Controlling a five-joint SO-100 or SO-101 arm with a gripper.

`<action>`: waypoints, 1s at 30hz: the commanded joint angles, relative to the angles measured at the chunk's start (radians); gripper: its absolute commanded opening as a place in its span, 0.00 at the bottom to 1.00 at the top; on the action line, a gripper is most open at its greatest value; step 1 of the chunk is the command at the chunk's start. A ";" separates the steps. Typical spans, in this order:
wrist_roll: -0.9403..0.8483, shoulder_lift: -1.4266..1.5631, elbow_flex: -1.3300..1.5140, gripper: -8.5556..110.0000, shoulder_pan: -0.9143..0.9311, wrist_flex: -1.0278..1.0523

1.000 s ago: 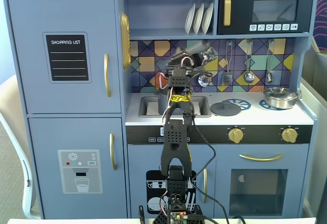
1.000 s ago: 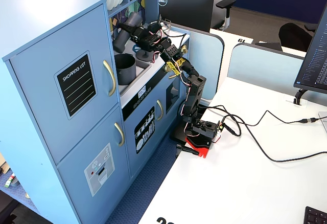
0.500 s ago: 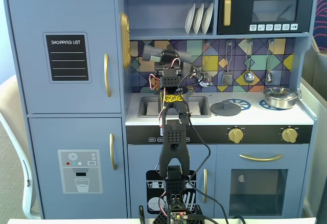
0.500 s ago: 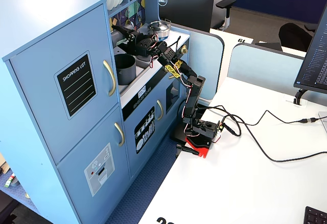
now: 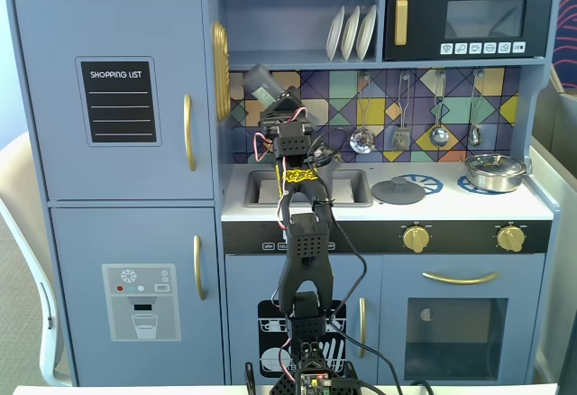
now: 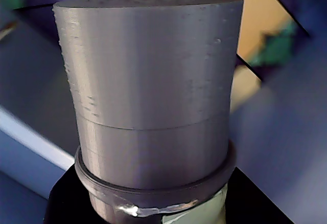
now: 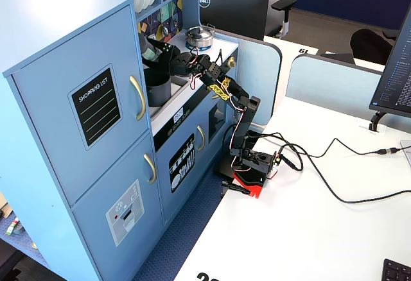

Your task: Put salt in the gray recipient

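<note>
— What's the setting?
— A blue toy kitchen (image 5: pixel 117 233) with a patterned tile backsplash, facing a white desk (image 7: pixel 308 229).

— And the jaws?
— The black two-finger gripper (image 5: pixel 270 106) is clamped on the tall slim gray shaker with the pale green label (image 5: pixel 261 84), tilted up and to the left in a fixed view. The wrist view fills with its gray end (image 6: pixel 153 96).

— Where's the pot?
— The matte dark gray cylindrical pot (image 7: pixel 157 88) sits in the sink area, just below the shaker. A shiny steel pan (image 5: pixel 494 171) rests well to the right.
</note>
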 commanded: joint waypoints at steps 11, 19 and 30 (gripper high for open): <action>0.069 0.140 0.178 0.07 0.114 0.054; 0.048 0.115 0.140 0.07 0.054 -0.029; 0.035 0.002 -0.061 0.07 -0.038 -0.126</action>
